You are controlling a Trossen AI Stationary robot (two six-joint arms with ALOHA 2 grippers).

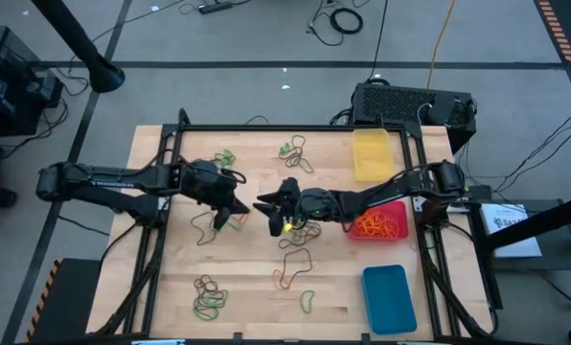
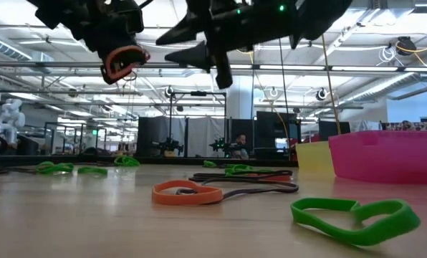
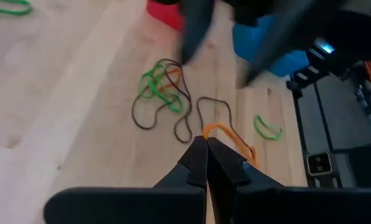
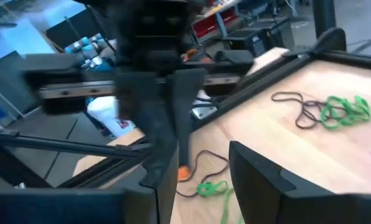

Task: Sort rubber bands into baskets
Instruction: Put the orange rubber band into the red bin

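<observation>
L gripper (image 3: 205, 146) clamped on 1 orange band (image 2: 124, 61) in mid-air, R gripper (image 1: 269, 213) loose & empty: hand band over to R gripper in mid-air.

Light wood tabletop (image 1: 247, 287) inside a black metal frame (image 1: 266, 127). Black vented box (image 1: 410, 102) just past the far right corner, cables running off it. Yellow cable (image 1: 445, 38) on the grey floor further back, coiled black cable (image 1: 345, 19) near it. White labelled sheet (image 1: 511, 222) right of the table (text unreadable).
</observation>
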